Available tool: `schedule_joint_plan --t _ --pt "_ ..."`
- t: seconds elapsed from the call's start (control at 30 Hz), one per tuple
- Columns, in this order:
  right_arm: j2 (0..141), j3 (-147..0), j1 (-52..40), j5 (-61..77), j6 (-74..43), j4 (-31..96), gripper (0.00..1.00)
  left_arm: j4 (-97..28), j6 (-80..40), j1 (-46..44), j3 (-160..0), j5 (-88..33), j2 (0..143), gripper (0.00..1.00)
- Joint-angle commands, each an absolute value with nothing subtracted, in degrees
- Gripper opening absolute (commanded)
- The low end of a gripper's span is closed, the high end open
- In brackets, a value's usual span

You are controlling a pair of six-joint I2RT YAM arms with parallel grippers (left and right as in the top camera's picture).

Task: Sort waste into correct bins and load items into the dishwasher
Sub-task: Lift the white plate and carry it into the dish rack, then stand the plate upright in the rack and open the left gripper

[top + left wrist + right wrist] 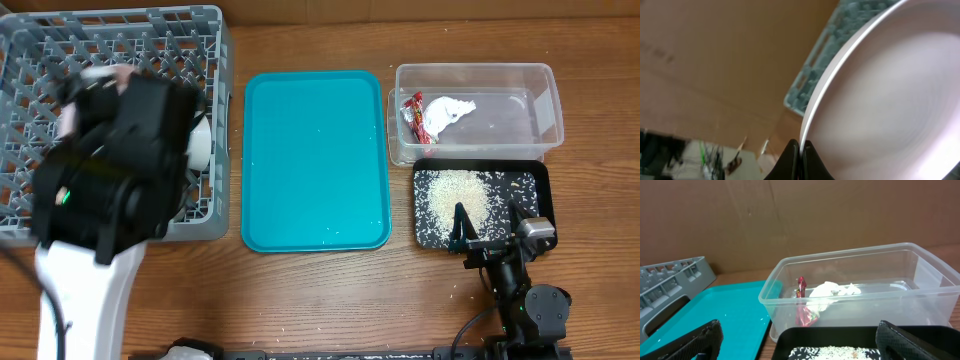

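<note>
Pinkish glossy round plate (pixel 890 100) — left jaws clamped on rim | right jaws apart

Dish rack (pixel 40 110) left of serving tray (pixel 315 160); at right, tub (pixel 520 110) behind shallow tray (pixel 538 188)
</note>
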State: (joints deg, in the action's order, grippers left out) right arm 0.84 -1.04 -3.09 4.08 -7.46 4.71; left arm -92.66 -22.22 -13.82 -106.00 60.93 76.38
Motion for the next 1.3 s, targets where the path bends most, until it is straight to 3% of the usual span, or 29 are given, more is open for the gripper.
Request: schedule_joint_plan --t 0.0,0.17,0.43,0.73,1.27 --pt "0.2 -0.4 -2.9 3.7 -7.2 4.4 1.0 -87.8 -24.1 -9.9 -98.9 69.5 75.4 0.04" --pt "0.2 -0.4 -2.9 3.7 -7.2 4.4 1.0 -71.9 -13.2 -3.7 -89.0 77.1 78.0 0.04" --pt "0.2 -0.4 -2.9 3.7 -7.2 4.4 1.0 -55.5 1.1 1.9 -86.2 71.1 85.7 0.04" --pt "0.2 -0.4 -2.9 3.7 -7.2 4.4 1.0 -53.6 1.8 6.4 -86.2 61.8 92.2 0.04" --pt "0.2 -0.4 -2.9 3.7 -7.2 4.4 1.0 -52.6 1.8 6.5 -86.2 62.3 100.4 0.04"
